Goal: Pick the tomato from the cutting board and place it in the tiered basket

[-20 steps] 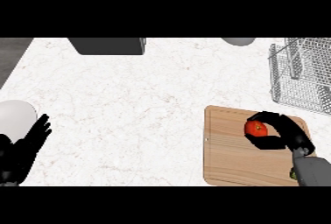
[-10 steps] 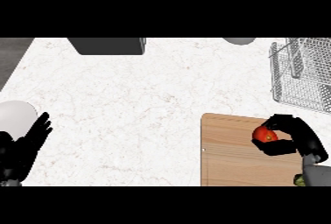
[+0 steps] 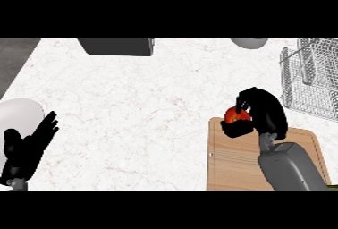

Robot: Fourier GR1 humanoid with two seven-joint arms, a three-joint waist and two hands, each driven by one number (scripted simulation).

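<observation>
The tomato (image 3: pixel 235 115) sits in the curl of the right hand (image 3: pixel 259 115), red showing between the black fingers and the thumb that wrap round it. It lies at the far edge of the cutting board (image 3: pixel 232 161), at about eleven o'clock from the board's middle; whether it touches the wood or is clear of it I cannot tell. The right hand is clasped on the tomato, its grey forearm (image 3: pixel 289 166) running down toward five o'clock across the board.

At about two o'clock from the tomato stands the tiered basket (image 3: pixel 314 85), a wire frame at the counter's right side, near the hand but apart from it.

Well off at nine o'clock, by the counter's left edge, the left hand (image 3: pixel 27 149) rests with fingers straight and relaxed, holding nothing. It lies over the near edge of a white plate (image 3: pixel 19 112).

At the far edge of the white speckled counter (image 3: pixel 145 107) are a dark grey box (image 3: pixel 116 46) around eleven o'clock and a pale rounded thing (image 3: pixel 249 43) at twelve, only partly in view.
</observation>
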